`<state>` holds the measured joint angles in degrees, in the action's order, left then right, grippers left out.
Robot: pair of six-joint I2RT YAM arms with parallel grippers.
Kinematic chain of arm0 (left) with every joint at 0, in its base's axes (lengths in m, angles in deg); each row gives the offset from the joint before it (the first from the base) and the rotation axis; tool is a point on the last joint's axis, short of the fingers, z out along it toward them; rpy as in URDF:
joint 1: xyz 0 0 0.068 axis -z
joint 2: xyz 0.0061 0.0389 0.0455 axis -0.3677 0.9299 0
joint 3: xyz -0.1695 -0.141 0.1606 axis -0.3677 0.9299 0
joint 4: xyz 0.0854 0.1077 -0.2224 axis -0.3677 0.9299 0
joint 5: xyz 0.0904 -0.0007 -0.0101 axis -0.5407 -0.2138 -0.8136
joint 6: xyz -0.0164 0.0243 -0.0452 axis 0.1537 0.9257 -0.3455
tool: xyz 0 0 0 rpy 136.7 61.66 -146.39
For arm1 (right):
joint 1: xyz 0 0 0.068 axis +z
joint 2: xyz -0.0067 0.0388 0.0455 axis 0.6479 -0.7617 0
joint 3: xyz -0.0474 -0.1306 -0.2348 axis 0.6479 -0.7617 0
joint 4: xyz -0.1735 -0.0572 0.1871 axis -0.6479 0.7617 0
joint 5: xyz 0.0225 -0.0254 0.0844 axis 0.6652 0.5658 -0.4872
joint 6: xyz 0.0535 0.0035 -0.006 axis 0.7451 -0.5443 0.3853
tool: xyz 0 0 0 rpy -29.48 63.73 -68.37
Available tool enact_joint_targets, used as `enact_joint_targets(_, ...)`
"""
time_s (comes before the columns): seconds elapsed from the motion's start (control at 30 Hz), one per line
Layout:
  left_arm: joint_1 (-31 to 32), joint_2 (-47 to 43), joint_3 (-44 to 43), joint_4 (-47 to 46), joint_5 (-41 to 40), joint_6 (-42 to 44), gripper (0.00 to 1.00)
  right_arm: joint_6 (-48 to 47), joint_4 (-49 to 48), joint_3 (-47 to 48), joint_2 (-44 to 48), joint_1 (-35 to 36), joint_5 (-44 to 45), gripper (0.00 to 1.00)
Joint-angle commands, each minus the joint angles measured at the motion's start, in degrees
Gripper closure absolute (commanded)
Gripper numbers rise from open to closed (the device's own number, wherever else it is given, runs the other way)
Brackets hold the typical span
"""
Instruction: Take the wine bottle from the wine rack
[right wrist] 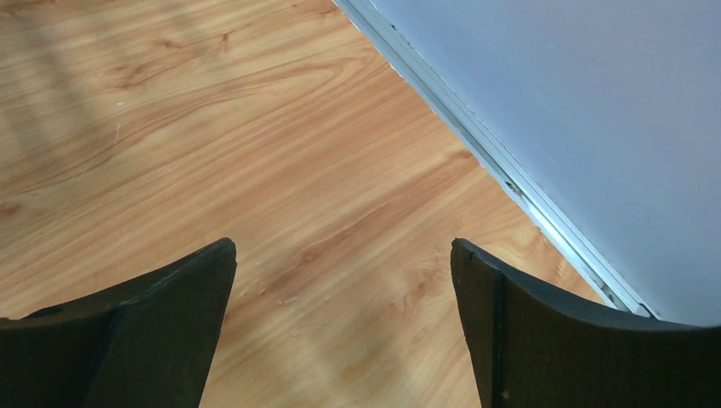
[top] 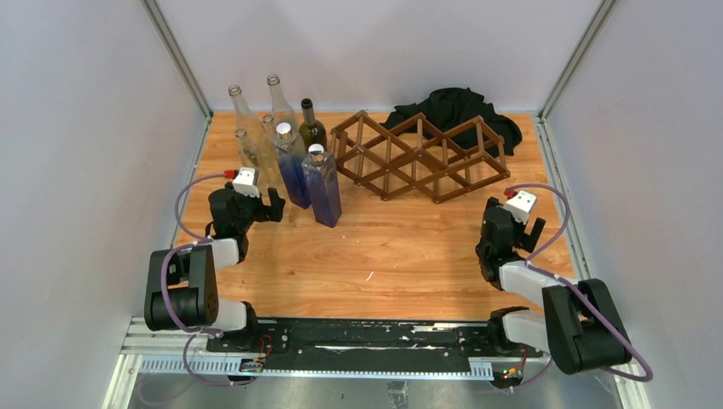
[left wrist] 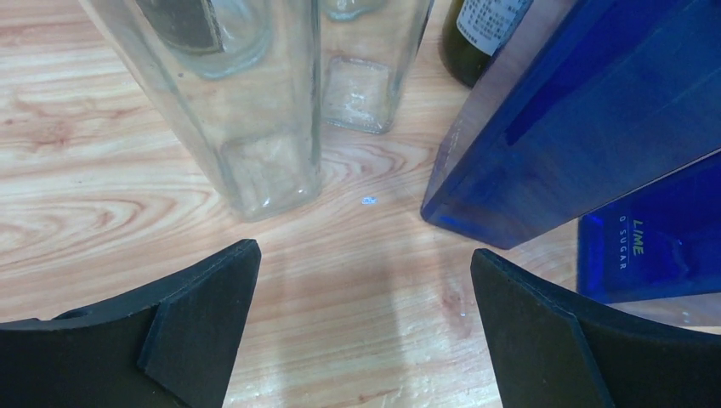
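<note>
Wine bottle (top: 312,126), dark green, stands upright on the table (top: 401,264) just beside the left end of the wine rack (top: 418,158), outside its diamond cells. Nearest the bases, well short of the rack's right end, the right gripper (top: 522,228) hovers with its jaws spread wide. Its wrist camera shows only bare wood between the black fingers (right wrist: 170,297), plus a metal rail (right wrist: 510,178) and grey wall (right wrist: 595,102). Short of the rack's left end, the left gripper (top: 263,204) is equally wide apart and holds nothing. Its wrist view gives what the overhead cannot: two square blue bottles (left wrist: 595,110) on the right, one printed "LIME", square-based clear bottles (left wrist: 255,110) on the left, and the wine bottle's labelled base behind them. Only the overhead view shows the rack itself, lying along the table's far half with its cells open, and a black cloth (top: 460,111) bunched just behind its right part against the back wall.
</note>
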<state>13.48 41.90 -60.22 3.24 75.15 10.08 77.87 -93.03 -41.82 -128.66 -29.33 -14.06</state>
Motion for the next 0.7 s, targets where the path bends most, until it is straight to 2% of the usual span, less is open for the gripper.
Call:
enact_joint_targets(0.0, 0.66, -0.82, 2.53, -11.35, -2.61, -1.02, 0.0, -1.76, -17.21, -2.83, -4.69, -1.95, -2.88, 0.0)
enact_joint_targets(0.1, 2.25, -2.43, 5.82, -15.56, -4.4, 0.12, 0.0, -3.05, -21.13, -3.77, -6.73, -2.46, -5.05, 0.02)
enact_joint_targets(0.2, 6.27, -3.48, 10.62, -20.72, -9.61, 5.16, 0.0, -5.63, -21.49, -3.98, -6.33, -2.44, -10.92, 0.04)
enact_joint_targets(0.27, 7.47, 1.05, 14.68, -35.48, -10.26, 4.45, 0.0, -8.32, -22.84, -4.63, -6.39, -2.44, -16.46, 0.03)
enact_joint_targets(0.3, 7.48, 0.5, 14.32, -34.19, -10.93, 4.48, 0.0, -9.55, -24.48, -5.1, -7.04, -2.38, -18.63, 0.03)
enact_joint_targets(0.33, 7.48, -2.44, 12.52, -26.02, -10.9, 5.88, 0.0, -11.76, -26.68, -5.54, -8.6, -2.27, -24.08, 0.03)
enact_joint_targets(0.37, 7.48, -2.75, 11.87, -23.16, -10.86, 6.07, 0.0, -12.67, -30.02, -5.93, -11.5, -2.26, -26.64, 0.02)
enact_joint_targets(0.43, 7.48, 0.13, 12.7, -29.91, -11.0, 4.53, 0.0, -14.41, -36.95, -5.77, -17.12, -2.31, -25.16, 0.0)
enact_joint_targets(0.47, 7.48, 0.1, 12.84, -30.12, -10.94, 4.4, 0.0, -14.25, -35.33, -4.0, -18.08, -2.31, -24.26, 0.0)
enact_joint_targets(0.53, 7.53, -1.7, 11.76, -24.91, -10.99, 5.17, 0.0, -11.49, -27.33, -1.59, -16.5, -4.34, -25.58, 0.0)
enact_joint_targets(0.63, 7.48, -0.12, 12.1, -28.33, -14.54, 2.97, 0.0, -10.68, -26.62, -1.52, -16.15, -5.33, -26.86, 0.0)
enact_joint_targets(0.67, 7.48, -0.4, 11.43, -26.63, -16.56, 2.33, 0.0, -10.81, -27.0, -1.68, -16.21, -5.4, -26.85, 0.0)
